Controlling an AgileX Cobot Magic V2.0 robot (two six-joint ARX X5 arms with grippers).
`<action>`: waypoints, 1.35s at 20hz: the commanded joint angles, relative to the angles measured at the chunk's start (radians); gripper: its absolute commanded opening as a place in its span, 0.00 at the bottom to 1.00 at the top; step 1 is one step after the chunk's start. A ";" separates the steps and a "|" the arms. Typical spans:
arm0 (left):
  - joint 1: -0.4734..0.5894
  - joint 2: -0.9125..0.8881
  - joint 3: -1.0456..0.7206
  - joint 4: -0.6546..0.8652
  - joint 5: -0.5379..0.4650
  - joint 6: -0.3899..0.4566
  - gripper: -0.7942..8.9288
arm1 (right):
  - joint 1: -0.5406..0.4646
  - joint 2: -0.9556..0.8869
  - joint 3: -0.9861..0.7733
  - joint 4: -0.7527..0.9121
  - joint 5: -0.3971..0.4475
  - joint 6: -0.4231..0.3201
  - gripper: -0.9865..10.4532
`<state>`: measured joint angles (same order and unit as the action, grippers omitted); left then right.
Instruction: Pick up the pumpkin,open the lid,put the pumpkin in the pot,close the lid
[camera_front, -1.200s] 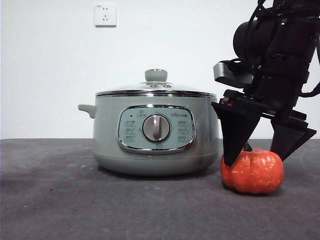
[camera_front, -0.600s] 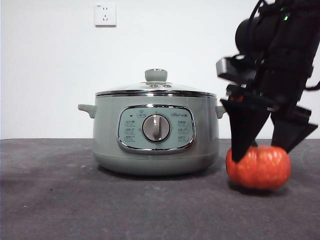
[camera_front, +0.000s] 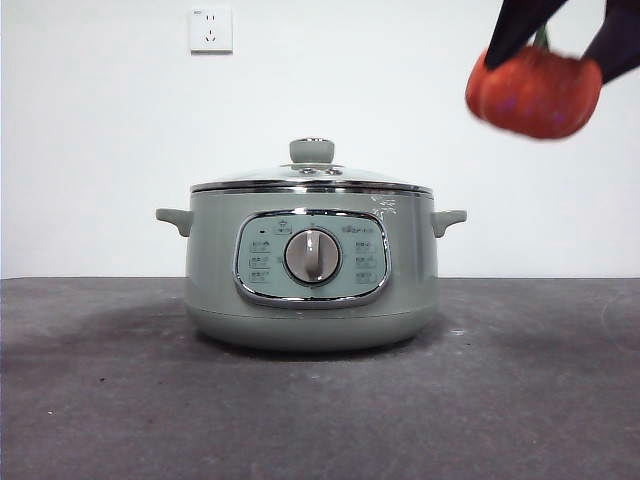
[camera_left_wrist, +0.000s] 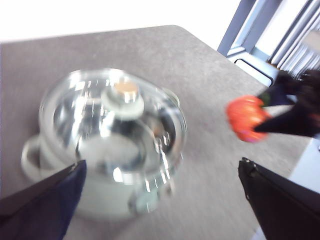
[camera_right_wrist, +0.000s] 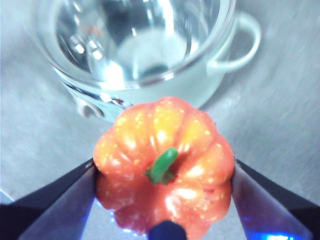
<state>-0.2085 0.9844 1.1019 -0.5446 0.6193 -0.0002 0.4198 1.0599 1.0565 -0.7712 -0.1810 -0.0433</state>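
Observation:
The orange-red pumpkin hangs high in the air to the right of the pot, with my right gripper shut on it; in the right wrist view the pumpkin fills the gap between the jaws of my right gripper, green stem up. The glass lid with its sage-green knob rests on the pot. My left gripper hovers open above the lid, jaws wide apart, and its view shows the pumpkin off to one side.
A white wall socket sits on the back wall. The dark grey table runs across the front. Window frames show beyond the table's edge in the left wrist view.
My right gripper has lifted the pumpkin from the table beside the pot to high in the air. The pot and lid have not moved.

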 joint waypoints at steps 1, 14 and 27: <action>-0.059 0.099 0.058 0.071 -0.054 0.007 0.76 | 0.002 -0.055 -0.002 0.000 0.000 0.027 0.08; -0.235 0.676 0.338 0.288 -0.267 0.109 0.76 | 0.002 -0.208 -0.002 0.000 -0.002 0.072 0.08; -0.264 0.812 0.338 0.356 -0.310 0.136 0.76 | 0.002 -0.210 -0.002 0.000 0.000 0.080 0.08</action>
<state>-0.4679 1.7893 1.4403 -0.1902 0.3122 0.1184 0.4198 0.8513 1.0565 -0.7773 -0.1818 0.0299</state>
